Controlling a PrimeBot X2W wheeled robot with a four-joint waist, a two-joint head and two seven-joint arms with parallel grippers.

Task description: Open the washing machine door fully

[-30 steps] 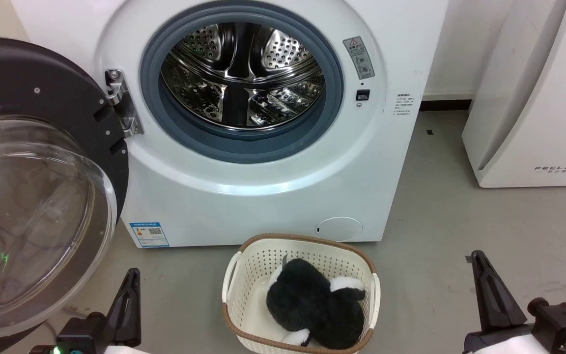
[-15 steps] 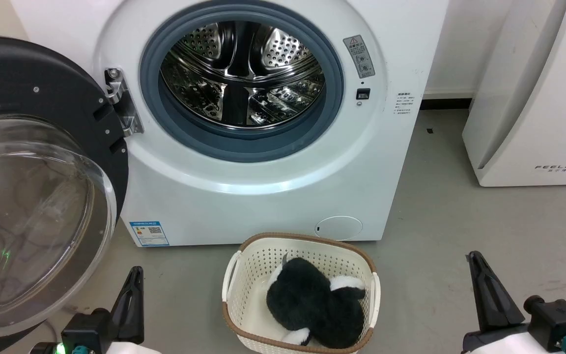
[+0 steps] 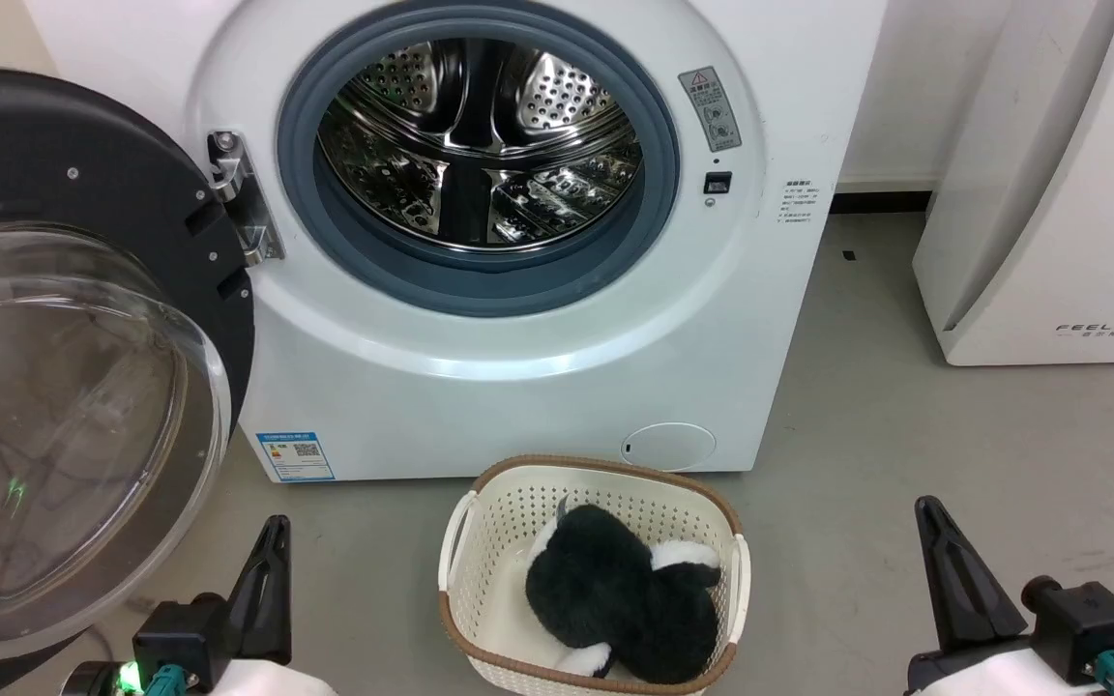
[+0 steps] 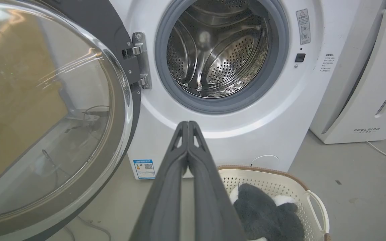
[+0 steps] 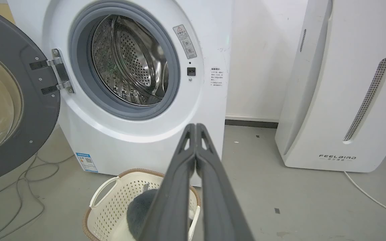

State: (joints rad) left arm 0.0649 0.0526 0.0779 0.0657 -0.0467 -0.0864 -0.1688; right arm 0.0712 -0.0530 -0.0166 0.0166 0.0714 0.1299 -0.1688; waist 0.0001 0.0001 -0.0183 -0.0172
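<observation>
The white washing machine [image 3: 518, 387] stands ahead, its steel drum [image 3: 480, 145] bare inside the grey gasket. The washing machine door [image 3: 64, 174] hangs swung out wide on its left hinge, black rim and clear glass bowl [image 3: 54, 435] facing me; the same door [image 4: 45, 110] takes up the left of the left wrist view and the door [image 5: 15, 134] sits at the left edge of the right wrist view. My left gripper [image 3: 272, 532] is shut at the lower left, just right of the door and apart from it. My right gripper [image 3: 926, 512] is shut at the lower right, holding nothing.
A cream basket [image 3: 480, 522] with a black and white plush toy [image 3: 615, 599] sits on the floor before the washer, between my grippers. A white FEELBIRD appliance [image 3: 1050, 193] stands to the right. Cables [image 5: 22, 174] lie on the floor under the door.
Both grippers have drifted slightly: the left one a little right and up in the head view, the right one slightly left. The door and basket have stayed put.
</observation>
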